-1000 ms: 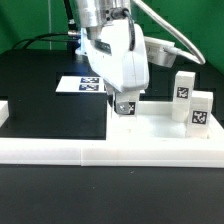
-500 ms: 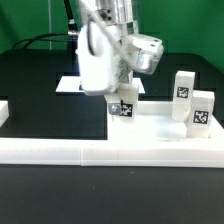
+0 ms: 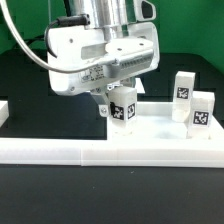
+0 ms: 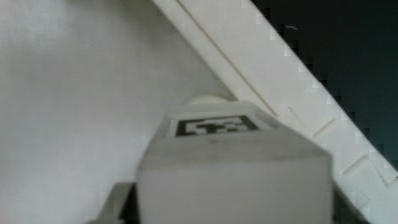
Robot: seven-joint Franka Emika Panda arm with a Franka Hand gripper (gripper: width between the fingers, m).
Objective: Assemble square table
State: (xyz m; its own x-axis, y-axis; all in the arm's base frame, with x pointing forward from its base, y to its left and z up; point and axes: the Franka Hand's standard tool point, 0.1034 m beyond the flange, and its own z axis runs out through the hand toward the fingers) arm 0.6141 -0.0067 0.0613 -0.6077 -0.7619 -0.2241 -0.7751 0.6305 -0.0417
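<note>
End effector (image 3: 121,97): gripping a leg (image 3: 123,106) part-closed, holding it upright over the tabletop (image 3: 150,125).
Leg in wrist view: its tag is facing the camera (image 4: 217,126), fingers mostly out of sight.
Other legs: two (image 3: 184,87) (image 3: 201,109) are standing at the exterior view's right.
Counter (image 3: 40,95): black, with a white rail (image 3: 110,152) running along the front.
Room: green backdrop.
Writing: none readable, only black-and-white tags.

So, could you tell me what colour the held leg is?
White, with a black-and-white tag; the leg shows best in the exterior view.
</note>
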